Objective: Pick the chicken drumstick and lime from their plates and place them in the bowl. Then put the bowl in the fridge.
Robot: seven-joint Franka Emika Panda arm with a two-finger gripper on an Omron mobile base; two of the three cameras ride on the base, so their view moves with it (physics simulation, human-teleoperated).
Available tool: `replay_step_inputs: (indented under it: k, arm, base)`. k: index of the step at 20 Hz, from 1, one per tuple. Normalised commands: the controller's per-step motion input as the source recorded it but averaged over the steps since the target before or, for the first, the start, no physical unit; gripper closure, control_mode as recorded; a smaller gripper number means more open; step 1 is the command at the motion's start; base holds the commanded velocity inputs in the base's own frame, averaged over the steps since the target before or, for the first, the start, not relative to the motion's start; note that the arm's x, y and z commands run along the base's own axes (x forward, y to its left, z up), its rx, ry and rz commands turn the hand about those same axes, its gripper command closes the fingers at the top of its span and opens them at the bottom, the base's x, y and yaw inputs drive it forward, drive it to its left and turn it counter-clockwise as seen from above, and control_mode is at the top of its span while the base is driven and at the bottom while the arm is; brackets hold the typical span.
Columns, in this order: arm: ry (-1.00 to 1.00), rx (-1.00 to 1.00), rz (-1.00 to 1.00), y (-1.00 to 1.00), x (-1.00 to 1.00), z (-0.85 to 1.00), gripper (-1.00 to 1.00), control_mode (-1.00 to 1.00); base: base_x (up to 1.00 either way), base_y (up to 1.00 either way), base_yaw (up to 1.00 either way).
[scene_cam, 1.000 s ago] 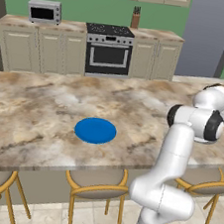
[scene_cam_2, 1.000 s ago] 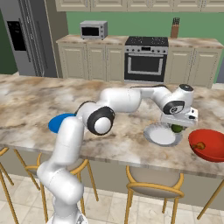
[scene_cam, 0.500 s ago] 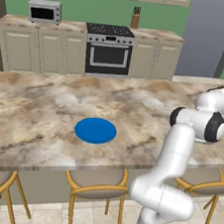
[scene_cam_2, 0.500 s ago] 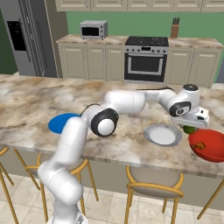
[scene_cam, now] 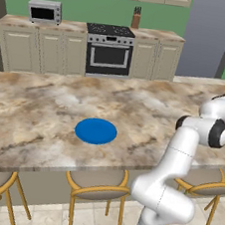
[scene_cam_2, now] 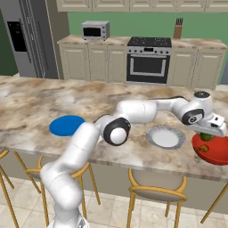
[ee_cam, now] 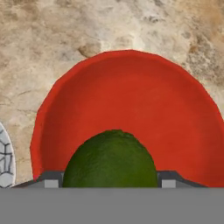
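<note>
So going left to right across the marbled brown worktop (scene_cam_2: 40,102): first there's the flat round bright-blue plate (scene_cam_2: 67,125) sitting bare at the left. We can spot the small brown-orange chicken drumstick further along, in the red bowl. Next along is a pale grey round plate (scene_cam_2: 165,136), also bare. Then, at the far right edge, the glossy bright-red shallow bowl (scene_cam_2: 211,150), with our white arm stretched way out over it.

The hand (scene_cam_2: 208,133) is clamped on the small round dark-green lime (ee_cam: 111,159). In the hand view the lime sits snug between the two dark fingertips (ee_cam: 50,178), and you can see a bit of green peeking out under the hand in the right base view too.

The relation that matters for us: the bowl lies straight below the hand. The lime hangs over the red interior, a bit toward the near rim as the hand camera sees it, but inside the rim all around. The lime is round, so there's no long axis to fuss over. We'd say the next thing is just letting go, maybe after dropping a touch lower so it doesn't bounce out.

Versus a second ago: the hand was over the grey plate then, with the bowl off to its right. Half a second ago it was between the two. Now it's right above the bowl, grip unchanged.
</note>
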Motion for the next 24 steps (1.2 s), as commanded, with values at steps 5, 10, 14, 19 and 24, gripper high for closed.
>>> replay_step_inputs:
  k: [5,10,14,19,24]
  arm:
    - [0.00,0.01,-0.07,-0.62,-0.02,0.00,1.00,-1.00]
    - [0.02,0.07,-0.06,-0.44,-0.17,0.00,1.00,-1.00]
    - [0.06,0.11,-0.08,-0.12,-0.21,0.00,1.00,-1.00]
    - [0.02,0.08,-0.07,0.00,-0.02,0.00,1.00,-1.00]
    - [0.00,0.06,-0.05,0.01,0.08,0.00,1.00,-1.00]
  base:
    - [0.00,0.00,0.00]
    - [0.00,0.00,0.00]
    - [0.00,0.00,0.00]
    - [0.00,0.00,0.00]
    - [0.00,0.00,0.00]
